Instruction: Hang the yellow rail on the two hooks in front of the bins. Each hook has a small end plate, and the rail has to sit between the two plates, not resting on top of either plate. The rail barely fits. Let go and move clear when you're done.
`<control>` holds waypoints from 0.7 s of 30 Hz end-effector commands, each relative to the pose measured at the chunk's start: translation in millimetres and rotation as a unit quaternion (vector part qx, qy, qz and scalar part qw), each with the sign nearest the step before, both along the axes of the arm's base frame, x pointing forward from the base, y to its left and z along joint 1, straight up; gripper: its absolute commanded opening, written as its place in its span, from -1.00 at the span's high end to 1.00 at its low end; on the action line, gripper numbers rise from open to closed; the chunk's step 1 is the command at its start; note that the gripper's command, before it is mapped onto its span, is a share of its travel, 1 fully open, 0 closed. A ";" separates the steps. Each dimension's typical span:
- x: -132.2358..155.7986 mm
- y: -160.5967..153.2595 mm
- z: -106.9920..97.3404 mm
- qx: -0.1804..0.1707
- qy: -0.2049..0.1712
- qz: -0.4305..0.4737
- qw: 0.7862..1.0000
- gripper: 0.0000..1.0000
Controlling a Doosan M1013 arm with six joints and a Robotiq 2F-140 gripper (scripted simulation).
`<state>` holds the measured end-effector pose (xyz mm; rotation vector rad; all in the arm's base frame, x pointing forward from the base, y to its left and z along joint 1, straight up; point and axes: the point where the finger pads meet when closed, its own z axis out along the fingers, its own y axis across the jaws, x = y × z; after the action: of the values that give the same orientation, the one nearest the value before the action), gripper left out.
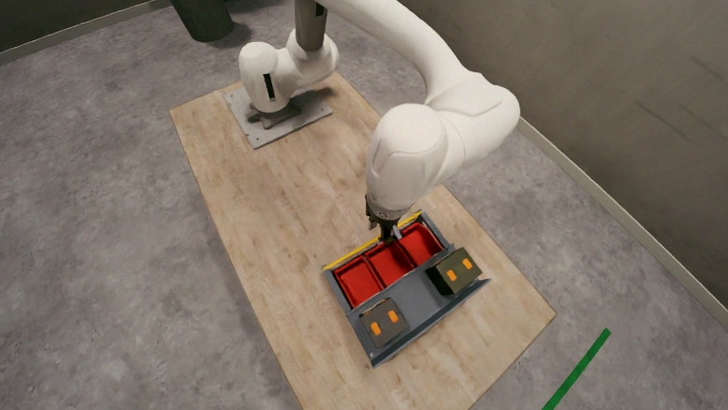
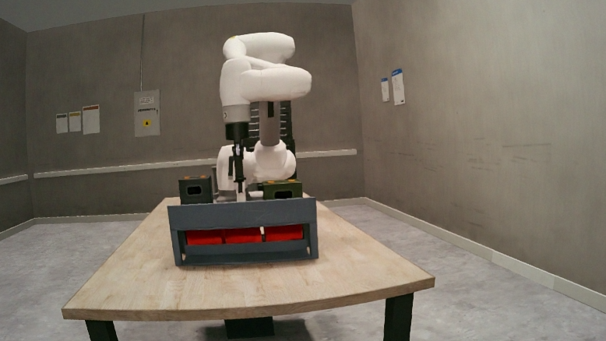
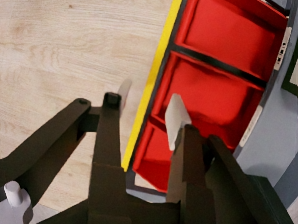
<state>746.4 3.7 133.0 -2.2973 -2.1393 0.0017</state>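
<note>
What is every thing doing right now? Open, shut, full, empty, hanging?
gripper: partly open, fingers either side of the rail, holding nothing.
yellow rail: lying level along the front of the bins; its fit between the end plates is hidden.
red bins: all three empty.
dark boxes: both upright on the grey rack.
</note>
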 end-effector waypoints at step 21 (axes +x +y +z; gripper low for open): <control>0.1 -0.1 41.2 0.000 0.000 0.000 1.000 0.27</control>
<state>746.6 3.6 174.0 -2.2970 -2.1391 0.0024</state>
